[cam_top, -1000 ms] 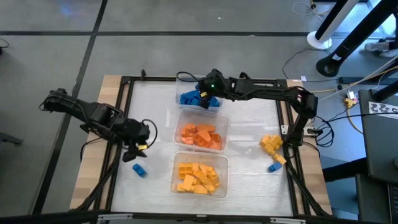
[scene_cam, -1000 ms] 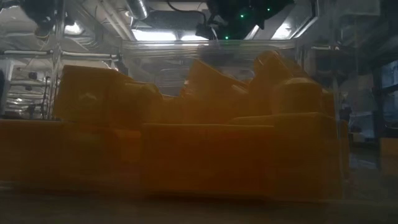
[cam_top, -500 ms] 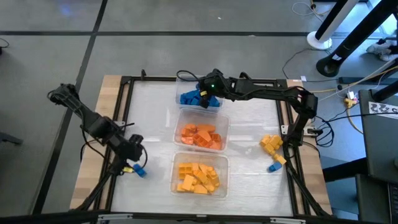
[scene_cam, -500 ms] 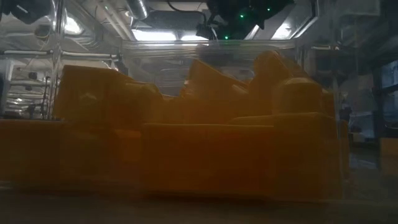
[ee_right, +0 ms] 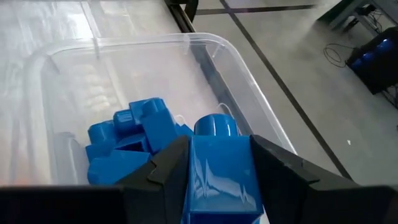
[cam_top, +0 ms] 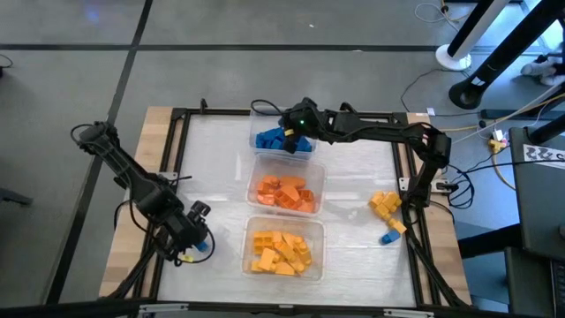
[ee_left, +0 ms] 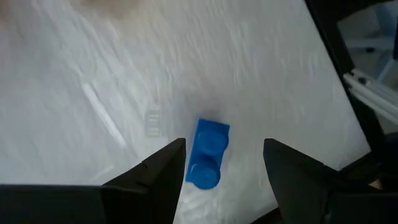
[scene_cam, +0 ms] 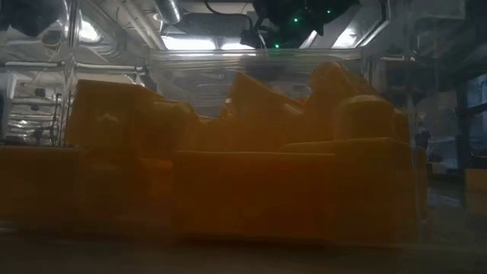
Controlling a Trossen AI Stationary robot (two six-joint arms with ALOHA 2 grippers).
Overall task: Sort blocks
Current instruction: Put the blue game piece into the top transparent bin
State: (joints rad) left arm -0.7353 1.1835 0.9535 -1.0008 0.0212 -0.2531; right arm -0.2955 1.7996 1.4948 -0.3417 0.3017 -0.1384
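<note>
Hovering at the table's near left, left gripper (ee_left: 221,163) with fingers spread wide either side of a loose blue block (ee_left: 207,153) on the table, right gripper (ee_right: 219,167) over the far tub (ee_right: 245,74) of blue blocks (ee_right: 130,146), clamping a blue brick (ee_right: 221,171)

Low view: my yellow blocks (scene_cam: 228,167) fill it as a blur, both arms partly showing above.
Left tool (cam_top: 192,240): from above it covers most of the loose blue block (ee_left: 208,153) between its fingers.
Right tool (ee_right: 217,180): the blue brick (ee_right: 221,165) it grips runs off the picture's edge.
</note>
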